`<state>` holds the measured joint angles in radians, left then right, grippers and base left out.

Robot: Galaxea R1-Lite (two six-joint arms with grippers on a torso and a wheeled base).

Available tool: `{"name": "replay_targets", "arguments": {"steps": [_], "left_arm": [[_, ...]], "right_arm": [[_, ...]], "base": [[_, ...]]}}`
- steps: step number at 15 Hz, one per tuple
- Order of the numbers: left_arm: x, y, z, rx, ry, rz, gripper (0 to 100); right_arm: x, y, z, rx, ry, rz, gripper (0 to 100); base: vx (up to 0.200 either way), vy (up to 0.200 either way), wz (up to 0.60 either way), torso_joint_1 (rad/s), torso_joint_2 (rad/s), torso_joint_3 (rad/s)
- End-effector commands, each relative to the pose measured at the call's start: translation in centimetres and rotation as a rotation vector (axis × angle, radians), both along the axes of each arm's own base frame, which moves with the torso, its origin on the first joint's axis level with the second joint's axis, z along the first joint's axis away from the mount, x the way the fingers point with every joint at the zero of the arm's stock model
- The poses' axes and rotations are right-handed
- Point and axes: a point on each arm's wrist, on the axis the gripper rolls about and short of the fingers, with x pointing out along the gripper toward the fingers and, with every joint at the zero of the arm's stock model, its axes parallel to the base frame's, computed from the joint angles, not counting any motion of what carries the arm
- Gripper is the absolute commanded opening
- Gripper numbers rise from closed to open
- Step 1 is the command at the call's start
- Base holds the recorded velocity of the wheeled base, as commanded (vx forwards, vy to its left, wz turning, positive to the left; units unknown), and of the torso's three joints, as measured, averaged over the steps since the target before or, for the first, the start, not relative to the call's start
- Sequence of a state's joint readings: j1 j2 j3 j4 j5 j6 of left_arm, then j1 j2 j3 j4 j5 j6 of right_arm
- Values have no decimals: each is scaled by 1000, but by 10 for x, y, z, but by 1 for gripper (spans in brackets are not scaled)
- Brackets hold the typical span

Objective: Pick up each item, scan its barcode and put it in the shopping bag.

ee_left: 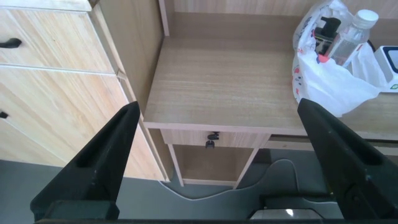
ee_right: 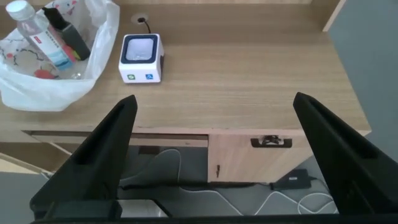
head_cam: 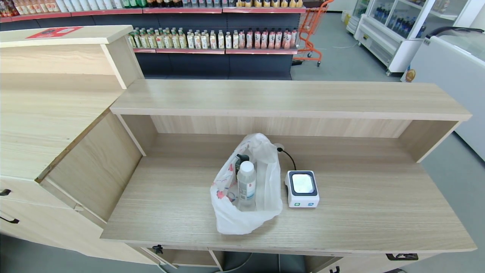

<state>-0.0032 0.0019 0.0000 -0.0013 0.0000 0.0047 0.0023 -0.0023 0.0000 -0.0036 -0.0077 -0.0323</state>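
Observation:
A white plastic shopping bag (head_cam: 246,212) stands open on the wooden counter (head_cam: 363,212). Inside it stand a clear bottle with a white cap (head_cam: 246,185) and a dark pump bottle (head_cam: 241,161). The bag (ee_left: 323,81) and its bottles also show in the left wrist view, and the bag (ee_right: 56,81) in the right wrist view. Right of the bag sits the white barcode scanner (head_cam: 302,188) with its cable running to the back. My left gripper (ee_left: 214,149) hangs open above the height of the counter top, left of the bag. My right gripper (ee_right: 214,149) is open too, higher than the counter top and in front of it.
A raised shelf (head_cam: 288,98) runs along the counter's back, with side walls at both ends. A taller wooden cabinet (head_cam: 45,113) stands to the left. Drawers (ee_left: 43,93) lie under it. Store shelves of bottles (head_cam: 212,38) and freezers (head_cam: 447,49) fill the room behind.

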Motion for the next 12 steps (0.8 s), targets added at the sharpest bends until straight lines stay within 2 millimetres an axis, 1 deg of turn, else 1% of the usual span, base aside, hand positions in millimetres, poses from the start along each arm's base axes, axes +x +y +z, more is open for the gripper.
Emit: {"name": "replay_targets", "arguments": {"steps": [1, 10, 12], "left_arm": [[0, 0, 0, 0, -1, 0, 100], [0, 0, 0, -6, 1, 0, 100], [0, 0, 0, 3, -1, 0, 100]], "right_arm": [[0, 0, 0, -8, 4, 1, 100], [0, 0, 0, -4, 6, 1, 100], [0, 0, 0, -4, 6, 2, 100]], "base": [[0, 0, 0, 0, 0, 0], [0, 0, 0, 0, 0, 0], [200, -200, 0, 0, 2, 0]]}}
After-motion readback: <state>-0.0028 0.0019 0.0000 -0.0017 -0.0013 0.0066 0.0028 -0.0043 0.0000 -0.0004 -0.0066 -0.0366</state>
